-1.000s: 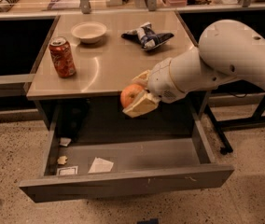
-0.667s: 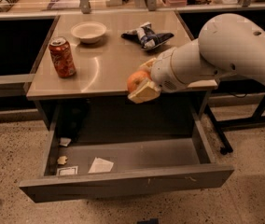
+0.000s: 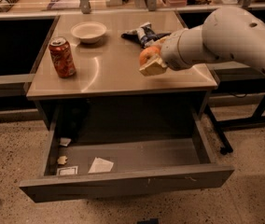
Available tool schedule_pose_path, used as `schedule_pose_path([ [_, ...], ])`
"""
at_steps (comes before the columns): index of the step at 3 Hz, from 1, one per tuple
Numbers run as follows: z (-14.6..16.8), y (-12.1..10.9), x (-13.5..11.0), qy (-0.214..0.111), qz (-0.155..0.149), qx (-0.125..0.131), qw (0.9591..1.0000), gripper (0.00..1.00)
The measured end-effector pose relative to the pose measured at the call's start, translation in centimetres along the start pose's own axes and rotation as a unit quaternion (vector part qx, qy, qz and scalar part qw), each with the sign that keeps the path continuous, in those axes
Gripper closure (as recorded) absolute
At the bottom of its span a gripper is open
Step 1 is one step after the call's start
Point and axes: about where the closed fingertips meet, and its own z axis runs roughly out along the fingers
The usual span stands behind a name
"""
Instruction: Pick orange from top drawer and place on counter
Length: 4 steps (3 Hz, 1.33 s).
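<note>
My gripper (image 3: 151, 61) is shut on the orange (image 3: 148, 56), a small round orange fruit, and holds it just above the right part of the beige counter (image 3: 109, 73). The white arm reaches in from the right. The top drawer (image 3: 123, 171) stands pulled open below the counter, a wide grey metal tray with a flat front panel. The drawer holds only a few scraps of paper (image 3: 101, 164) at its left.
An orange-red soda can (image 3: 61, 57) stands at the counter's left. A white bowl (image 3: 88, 31) sits at the back. A dark snack bag (image 3: 144, 33) lies at the back right, close behind the gripper. A cluttered ledge (image 3: 76, 1) runs behind.
My gripper has risen from the drawer's mouth, carrying the orange up and to the right, and now hangs over the counter's right side.
</note>
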Motion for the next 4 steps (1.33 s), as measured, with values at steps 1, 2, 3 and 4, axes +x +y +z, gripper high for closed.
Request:
schedule_pose_path([
  [1,1.5,-3.7,1.1,-0.017,0.024,0.02,0.9994,1.0],
  [2,2.9,-6.3,2.7,-0.028,0.057,0.028,0.9976,1.0],
  [3,4.0,-7.6,4.7,-0.033,0.092,0.031,0.9947,1.0],
  [4,4.9,-7.8,6.6,-0.035,0.122,0.029,0.9915,1.0],
])
